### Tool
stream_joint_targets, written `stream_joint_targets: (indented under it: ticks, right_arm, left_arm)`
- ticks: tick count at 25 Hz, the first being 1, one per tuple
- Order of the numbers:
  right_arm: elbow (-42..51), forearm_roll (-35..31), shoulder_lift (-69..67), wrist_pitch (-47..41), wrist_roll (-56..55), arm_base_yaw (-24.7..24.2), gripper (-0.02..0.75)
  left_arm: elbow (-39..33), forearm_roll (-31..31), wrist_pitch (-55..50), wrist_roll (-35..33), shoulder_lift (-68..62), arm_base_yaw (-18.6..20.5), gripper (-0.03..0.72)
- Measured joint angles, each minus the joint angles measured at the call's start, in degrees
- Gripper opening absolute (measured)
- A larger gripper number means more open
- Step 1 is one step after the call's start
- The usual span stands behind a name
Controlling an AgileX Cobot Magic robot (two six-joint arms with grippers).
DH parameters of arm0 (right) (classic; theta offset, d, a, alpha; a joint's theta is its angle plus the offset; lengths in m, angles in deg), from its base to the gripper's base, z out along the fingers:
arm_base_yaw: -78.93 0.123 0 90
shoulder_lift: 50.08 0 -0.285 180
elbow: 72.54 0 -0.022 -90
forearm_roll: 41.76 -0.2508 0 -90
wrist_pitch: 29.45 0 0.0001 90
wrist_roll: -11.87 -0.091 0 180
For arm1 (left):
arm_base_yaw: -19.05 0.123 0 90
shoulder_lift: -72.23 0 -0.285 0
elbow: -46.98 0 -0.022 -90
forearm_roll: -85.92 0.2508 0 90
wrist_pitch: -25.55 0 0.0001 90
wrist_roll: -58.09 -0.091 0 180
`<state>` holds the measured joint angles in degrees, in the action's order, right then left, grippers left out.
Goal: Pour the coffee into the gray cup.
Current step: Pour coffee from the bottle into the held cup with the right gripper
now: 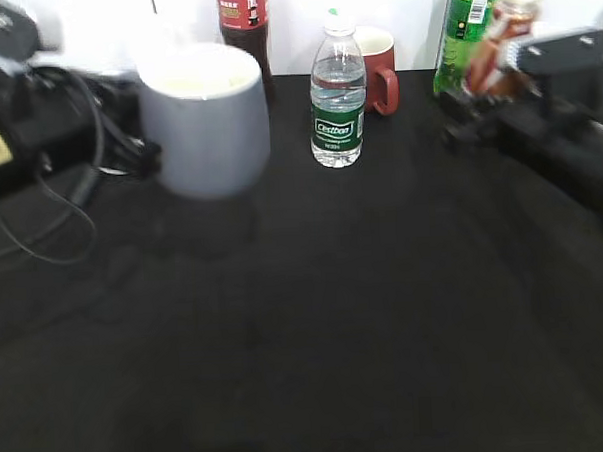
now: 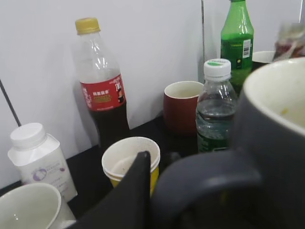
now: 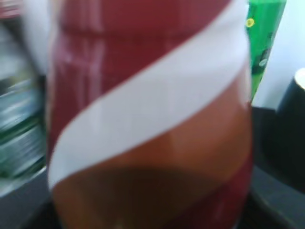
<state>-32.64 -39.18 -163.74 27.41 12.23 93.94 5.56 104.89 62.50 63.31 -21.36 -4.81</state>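
The gray cup (image 1: 205, 120) hangs high above the black table at the left, upright, its pale inside showing. My left gripper (image 1: 143, 158) is shut on its loop handle from the left. In the left wrist view the gray cup (image 2: 271, 143) fills the right side, with one finger of my left gripper (image 2: 143, 186) against the handle. My right gripper (image 1: 495, 82) is shut on the coffee bottle (image 1: 500, 32) and holds it tilted, raised at the back right. The coffee bottle (image 3: 147, 124) fills the right wrist view; the fingers are hidden there.
A water bottle (image 1: 337, 94), a red mug (image 1: 377, 68), a cola bottle (image 1: 244, 23) and a green bottle (image 1: 468, 29) stand along the back. The left wrist view also shows a yellow paper cup (image 2: 125, 160), a white bottle (image 2: 38, 157) and a white mug (image 2: 26, 210).
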Motion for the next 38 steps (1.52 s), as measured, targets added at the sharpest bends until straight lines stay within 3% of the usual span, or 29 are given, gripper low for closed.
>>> stream_joint_targets:
  ticks: [3, 5, 9, 14, 17, 21, 24, 33, 38]
  right_arm:
    - [7.4, 1.98, 8.78, -2.51, 0.0, 2.92, 0.531]
    - [8.57, 1.98, 12.23, -5.29, 0.0, 7.89, 0.529]
    - [8.51, 1.53, 12.76, -6.6, 2.6, 16.57, 0.529]
    - [8.51, 1.12, 12.76, -6.87, 20.6, 16.91, 0.529]
    - [8.51, 0.69, 12.76, -6.85, 31.89, 16.91, 0.529]
    - [8.51, -7.08, 12.76, -4.66, 45.31, 16.93, 0.529]
    - [8.51, -7.19, 12.76, -4.59, 50.43, 16.93, 0.529]
    - [8.51, -7.26, 12.76, -4.58, 62.6, 16.93, 0.529]
    - [8.51, -7.26, 12.76, 0.7, 70.41, 16.93, 0.529]
  left_arm:
    - [0.0, 3.52, 5.75, 1.83, -5.2, 0.0, 0.066]
    - [0.0, 7.73, 8.43, 3.04, -7.79, -0.39, 0.066]
    - [0.0, 9.53, 8.9, 3.4, -8.5, -5.9, 0.066]
    - [0.0, 10.41, 9.08, 3.4, -10.98, -6.64, 0.066]
    - [0.0, 16.08, 9.15, 3.4, -11.05, -6.84, 0.066]
    - [0.0, 16.52, 9.15, 3.4, -11.05, -6.84, 0.066]
    - [0.0, 14.04, 9.15, 3.4, -11.05, -6.84, 0.066]
    - [0.0, 14.16, 9.27, 3.4, -11.05, -6.84, 0.066]
    - [0.0, 14.27, 9.27, 3.4, -11.05, -6.84, 0.066]
